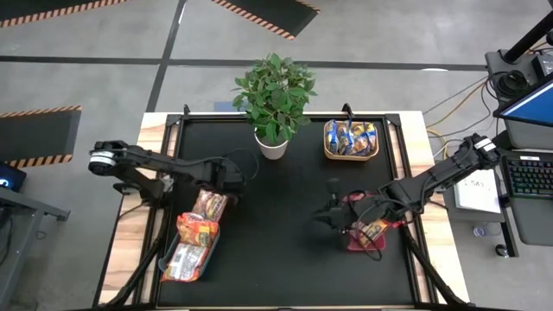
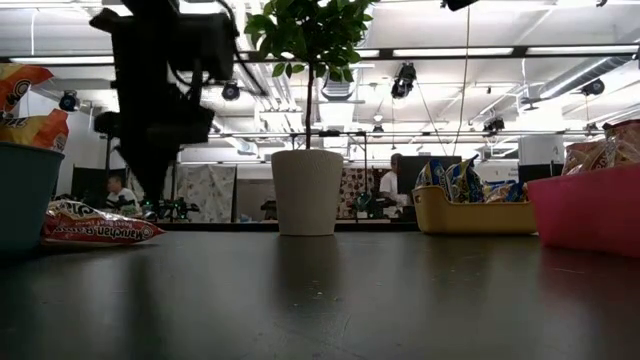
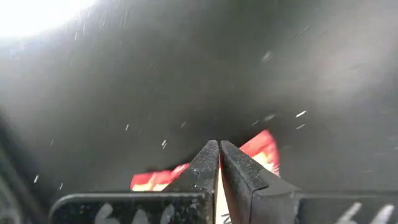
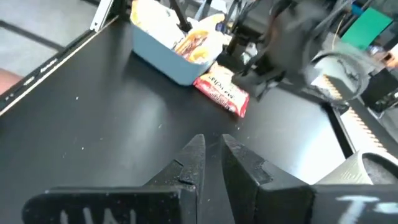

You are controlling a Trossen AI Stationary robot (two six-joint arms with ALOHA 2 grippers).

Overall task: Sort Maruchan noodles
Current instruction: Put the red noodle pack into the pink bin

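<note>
One red Maruchan noodles packet (image 1: 209,205) lies flat on the black mat, just beyond the far end of the grey-blue bin (image 1: 190,250), which holds orange packets (image 1: 197,230). My left gripper (image 1: 223,183) hangs shut over this packet (image 3: 264,148) and points steeply down; in the low view it stays above the packet (image 2: 95,228). My right gripper (image 1: 323,215) hovers near the red bin (image 1: 367,233), which holds red packets. It points toward the table's left, and its fingers (image 4: 198,149) are all but together with nothing between them. The yellow bin (image 1: 351,138) holds blue packets.
A potted plant (image 1: 275,104) stands at the middle of the table's far edge. Bare mat (image 1: 276,250) lies between the two near bins. A desk with a keyboard (image 1: 527,177) stands beyond the right edge. People show in the room behind (image 2: 398,185).
</note>
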